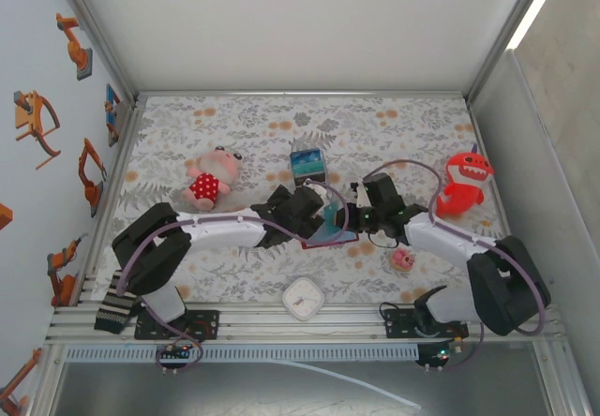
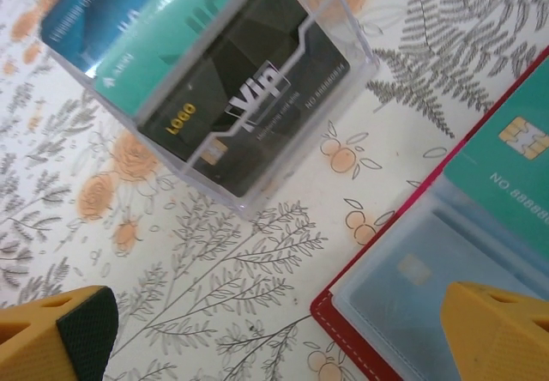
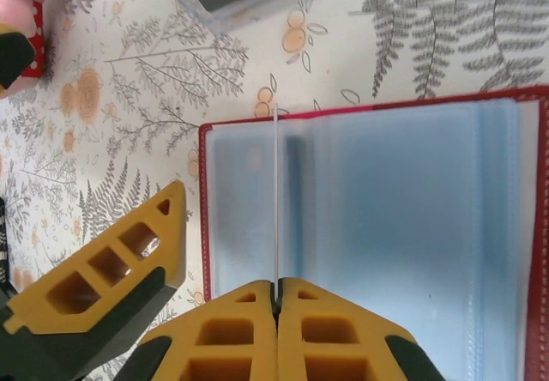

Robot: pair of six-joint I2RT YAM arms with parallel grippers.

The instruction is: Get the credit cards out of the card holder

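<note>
Cards of this kind are judged light, stiff and slick, springing back if bent. They are best taken by a free edge and drawn straight out along the pocket. One credit card [image 3: 274,194] stands edge-on straight ahead of the right gripper [image 3: 276,299], whose jaws are pressed together on its near edge. Beyond those fingertips and to their right, the card holder [image 3: 386,226] lies open flat on the tabletop [image 3: 129,98]. Its soft blue-grey pockets will likely drag and lift with a card. The left gripper [image 2: 279,325] hangs wide, holding nothing, with the holder's corner by one finger. The held card, teal, shows a chip and "NO 8888", cut off. Ahead of that gripper, a clear box [image 2: 347,68] holds a black card [image 2: 249,106] reading "VIP", "LOGO" and "NO 88888888".
</note>
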